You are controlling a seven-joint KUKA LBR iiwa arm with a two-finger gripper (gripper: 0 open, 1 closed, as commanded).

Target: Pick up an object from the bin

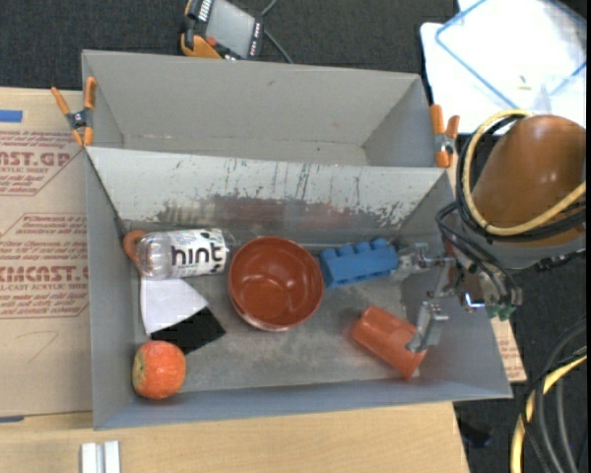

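gripper [426, 331] low at right — perhaps touching orange cup [382, 335], tipped over

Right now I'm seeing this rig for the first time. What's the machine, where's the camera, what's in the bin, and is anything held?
A single camera looks down into the grey metal bin from above and slightly to one side. The machine is a robot arm coming in from the right. The orange dome is a cover on its wrist, and the cables are part of it too.

Its gripper is low in the bin's lower right corner, right at an orange cup lying on its side. Whether the cup is actually gripped can't be told.

Also in the bin:
- blue toy brick
- red-brown bowl
- clear "hint" bottle, lying down
- white sheet
- black card
- red-orange apple
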